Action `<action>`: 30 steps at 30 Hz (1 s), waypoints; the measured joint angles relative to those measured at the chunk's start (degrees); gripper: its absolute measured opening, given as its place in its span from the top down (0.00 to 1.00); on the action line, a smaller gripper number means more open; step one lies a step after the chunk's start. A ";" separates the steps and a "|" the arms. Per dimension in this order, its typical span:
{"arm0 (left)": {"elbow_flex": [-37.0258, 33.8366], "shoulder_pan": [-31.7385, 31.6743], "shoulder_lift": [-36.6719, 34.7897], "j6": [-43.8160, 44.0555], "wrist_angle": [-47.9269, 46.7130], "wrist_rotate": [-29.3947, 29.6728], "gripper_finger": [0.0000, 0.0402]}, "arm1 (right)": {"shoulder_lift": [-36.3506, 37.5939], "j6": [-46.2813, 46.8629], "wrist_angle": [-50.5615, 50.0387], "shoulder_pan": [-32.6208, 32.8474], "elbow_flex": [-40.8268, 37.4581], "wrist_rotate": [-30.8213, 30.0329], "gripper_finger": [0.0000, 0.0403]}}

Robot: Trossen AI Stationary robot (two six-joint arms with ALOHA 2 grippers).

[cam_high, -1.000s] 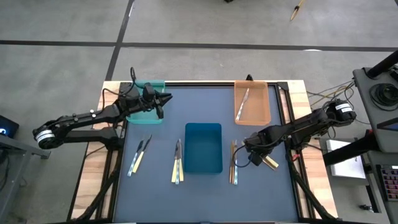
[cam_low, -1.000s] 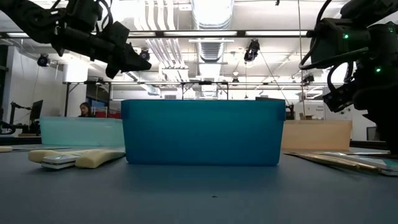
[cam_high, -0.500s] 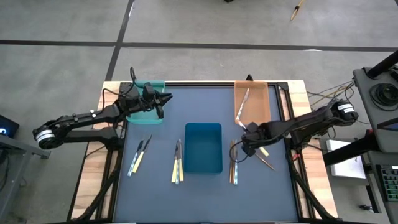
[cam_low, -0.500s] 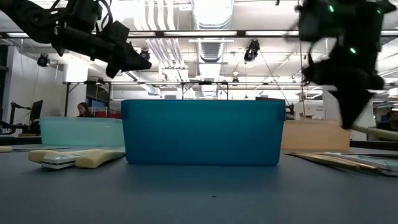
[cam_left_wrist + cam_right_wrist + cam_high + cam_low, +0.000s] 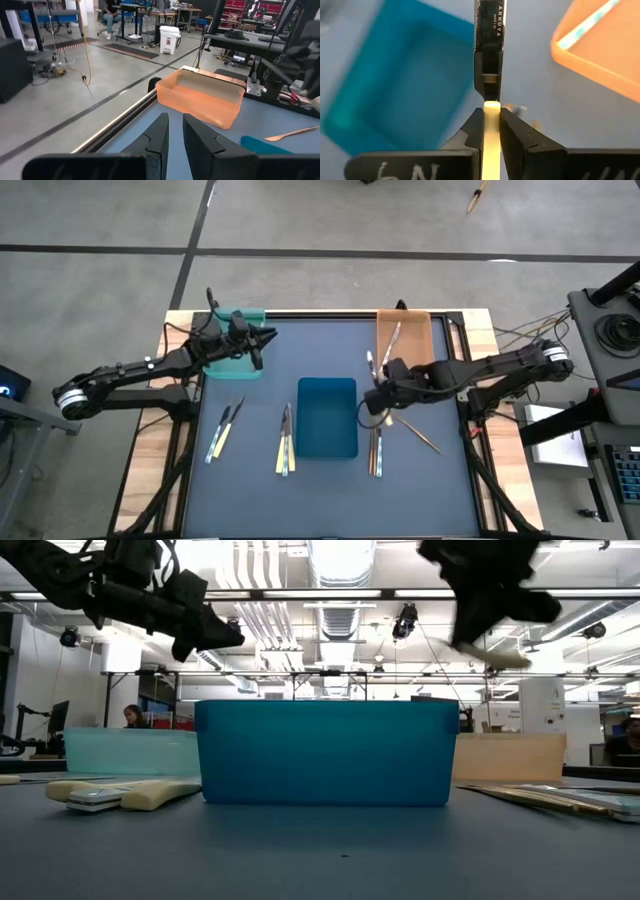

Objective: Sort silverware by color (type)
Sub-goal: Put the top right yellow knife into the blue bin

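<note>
My right gripper (image 5: 377,388) hovers between the blue tray (image 5: 327,417) and the orange tray (image 5: 405,345), shut on a cream-yellow-handled knife (image 5: 489,40). In the low view that gripper (image 5: 485,595) is high above the table. My left gripper (image 5: 266,337) waits over the teal tray (image 5: 232,350), its fingers a narrow gap apart and empty (image 5: 175,131). More silverware lies flat on the mat in groups: left (image 5: 222,430), middle (image 5: 286,440) and right (image 5: 375,450). A gold-tan piece (image 5: 420,435) lies alone. One pale-blue piece (image 5: 392,345) lies in the orange tray. My right gripper pinches the knife's cream-yellow handle (image 5: 491,115) between its two fingers, close to where the handle meets the metal. The silver blade (image 5: 369,362) sticks out beyond the fingertips toward the table's far side. The knife is lifted clear of the table.
The dark blue mat (image 5: 250,500) has bare room along its near edge. The blue tray stands in the middle and blocks the low view of what lies behind it (image 5: 325,752). The right arm (image 5: 480,370) reaches in across the table's right side.
My right gripper has risen from the mat at the right and moved toward the table's left and far side, carrying the cream-handled knife. The knife now hangs clear between the blue and orange trays. The left arm has kept still.
</note>
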State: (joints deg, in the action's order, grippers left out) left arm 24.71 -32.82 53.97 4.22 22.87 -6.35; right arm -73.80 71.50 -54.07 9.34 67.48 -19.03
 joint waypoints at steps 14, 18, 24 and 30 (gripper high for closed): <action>-0.04 -0.02 -5.28 -6.47 -0.19 -0.62 0.90 | -20.58 6.78 -1.57 -1.56 27.97 3.31 0.93; -0.04 -0.02 -8.57 -6.72 -1.27 -0.63 0.90 | -26.36 8.84 -3.66 -2.37 35.47 7.02 0.93; -0.33 -0.02 -13.79 -6.75 -6.67 -0.66 0.90 | -34.24 13.09 -9.02 -3.11 46.26 10.93 0.93; -1.85 -0.02 -18.22 -6.75 -7.61 -0.66 0.90 | -40.61 17.00 -15.84 -4.08 53.74 13.44 0.93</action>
State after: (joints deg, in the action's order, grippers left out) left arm 22.86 -32.84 35.75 -2.52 15.26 -7.01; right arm -114.41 88.49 -69.92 5.27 121.21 -5.58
